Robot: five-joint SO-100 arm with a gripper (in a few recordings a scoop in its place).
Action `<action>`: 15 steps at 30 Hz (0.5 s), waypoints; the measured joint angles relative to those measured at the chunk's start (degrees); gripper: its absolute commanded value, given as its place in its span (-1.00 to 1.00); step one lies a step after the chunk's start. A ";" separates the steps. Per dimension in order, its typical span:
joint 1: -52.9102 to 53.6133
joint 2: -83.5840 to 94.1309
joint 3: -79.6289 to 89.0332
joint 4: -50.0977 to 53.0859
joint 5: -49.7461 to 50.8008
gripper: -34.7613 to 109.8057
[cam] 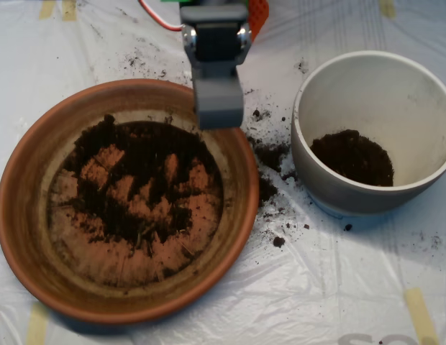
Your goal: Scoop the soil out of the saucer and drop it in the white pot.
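The grey scoop, jaws apparently together though the angle obscures them, hangs over the saucer rim, where thin, streaked soil risks spilling onto the plastic sheet short of the white pot.

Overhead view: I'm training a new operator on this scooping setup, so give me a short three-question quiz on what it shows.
1. True or false: the white pot already holds some soil.
2. Where does the tool sit? A) over the pot B) over the terracotta saucer's far rim C) on the plastic sheet in front of the saucer
3. Fill in: spilled crumbs lie on the sheet between the saucer and the ____.

Key:
1. True; a dark heap lies inside it.
2. B
3. pot
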 measured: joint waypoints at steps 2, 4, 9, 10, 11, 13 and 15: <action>-2.90 0.00 -3.34 2.29 1.41 -0.52; -5.01 0.00 -6.77 4.31 2.55 -0.52; -11.78 -2.46 -12.66 6.24 3.34 -0.52; -12.92 -2.99 -13.36 6.42 3.16 -0.52; -13.97 -3.87 -14.24 6.42 2.90 -0.52; -15.64 -5.80 -15.91 6.42 2.37 -0.52; -17.49 -7.03 -16.79 6.42 1.23 -0.52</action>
